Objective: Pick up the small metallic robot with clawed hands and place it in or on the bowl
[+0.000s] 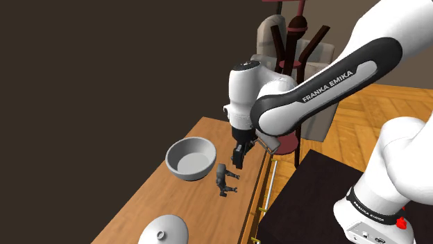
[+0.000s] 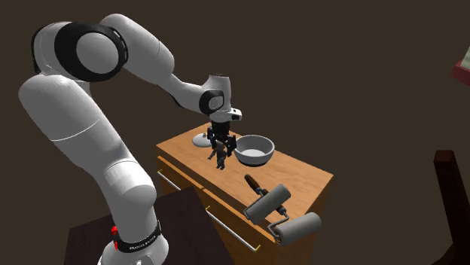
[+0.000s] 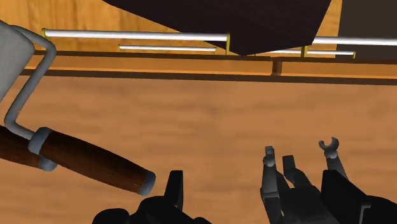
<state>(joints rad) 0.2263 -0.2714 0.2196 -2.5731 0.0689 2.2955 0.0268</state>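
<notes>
The small dark metallic robot with clawed hands rests on the wooden table, just beside the grey bowl. My gripper hangs open a little above the robot, touching nothing. In the second exterior view the gripper is directly over the robot, with the bowl at that view's right of it. In the wrist view the robot and its raised claws lie between my spread fingers, nearer the far one; the gripper is not clasping it.
A paint roller with a brown handle lies on the table near its drawer-side edge. A white domed lid sits at the table's other end. Drawer rails run below the edge. Chairs stand behind the table.
</notes>
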